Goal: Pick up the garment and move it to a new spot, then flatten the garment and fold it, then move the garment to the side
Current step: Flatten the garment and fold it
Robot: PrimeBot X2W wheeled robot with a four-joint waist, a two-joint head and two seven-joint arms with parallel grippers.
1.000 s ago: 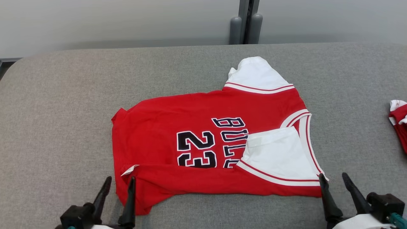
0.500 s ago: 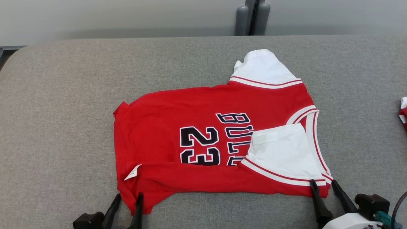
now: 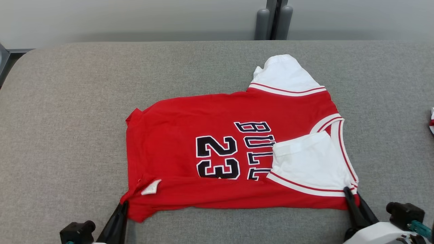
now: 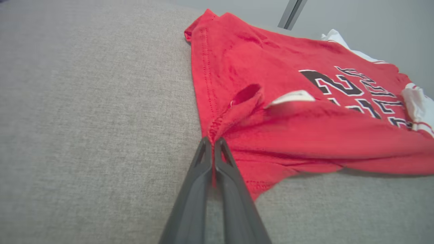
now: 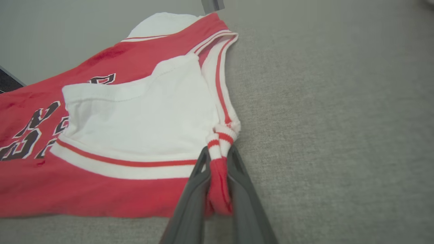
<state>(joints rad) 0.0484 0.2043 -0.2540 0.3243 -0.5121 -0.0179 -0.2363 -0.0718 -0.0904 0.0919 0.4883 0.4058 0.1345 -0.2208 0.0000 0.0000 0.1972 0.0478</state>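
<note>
While the left claw [image 4: 212, 139] and right claw [image 5: 218, 150] each pinch a near corner, the red-and-white fabric jersey [image 3: 190, 135] lies just beyond them, long axis running claw to claw.

Red-and-white garment [image 3: 217, 142] – black numerals – grey table [image 3: 67, 118]

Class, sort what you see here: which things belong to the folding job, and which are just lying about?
Belongs to the job:
red jersey
left gripper, pinching its hem corner
right gripper, pinching its shoulder corner

Just lying about:
red-and-white cloth at the right edge
grey posts behind the table
</note>
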